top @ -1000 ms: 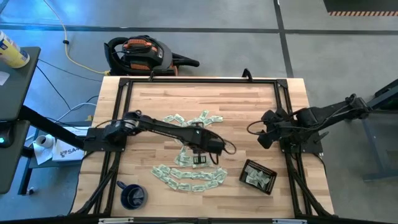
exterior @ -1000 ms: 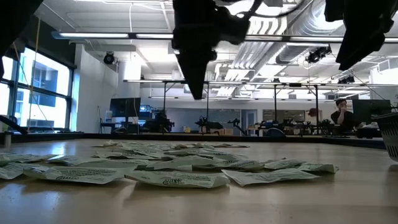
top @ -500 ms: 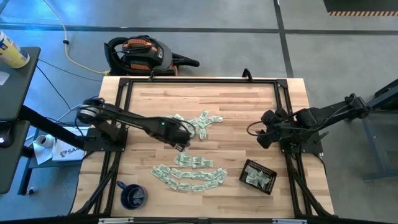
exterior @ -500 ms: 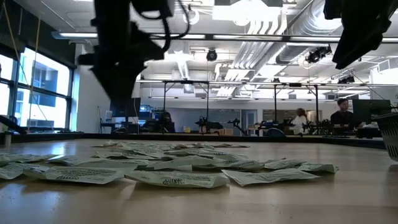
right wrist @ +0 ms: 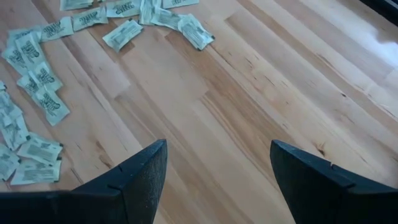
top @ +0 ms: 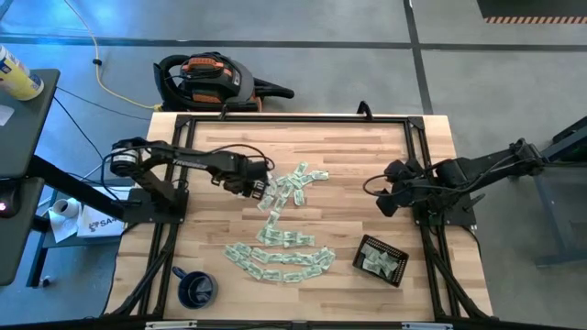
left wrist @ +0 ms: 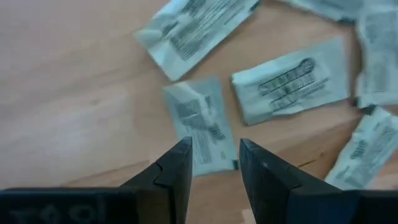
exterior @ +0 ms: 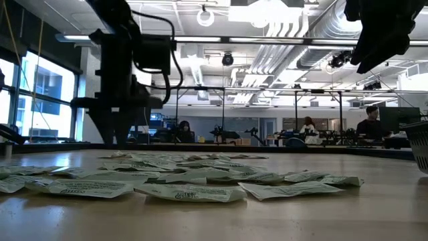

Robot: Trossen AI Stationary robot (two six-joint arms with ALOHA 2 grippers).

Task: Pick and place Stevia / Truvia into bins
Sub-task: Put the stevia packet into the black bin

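Note:
Many pale green and white Stevia sachets point(top: 280, 259) lie flat on the wooden table in a near arc, with a second cluster point(top: 295, 179) farther back. The black tray point(top: 381, 259) sits near the right front and holds a few sachets. My left gripper point(top: 261, 189) hovers open over the far cluster. In its wrist view point(left wrist: 214, 149) the fingers stand above one sachet point(left wrist: 199, 124) lying on the wood. My right gripper point(top: 387, 198) waits open above bare table at the right point(right wrist: 217, 152).
A dark blue mug point(top: 194, 289) stands at the near left corner. Black frame rails point(top: 293, 119) run along the table's edges. A vacuum cleaner point(top: 206, 78) sits on the floor beyond the far edge. Bare wood lies between the sachets and the right arm.
My left gripper has travelled from the middle of the table, near the near rows of sachets, toward the left and far edges, and has come down low over the far cluster. The right arm has kept still. The sachets lie as before.

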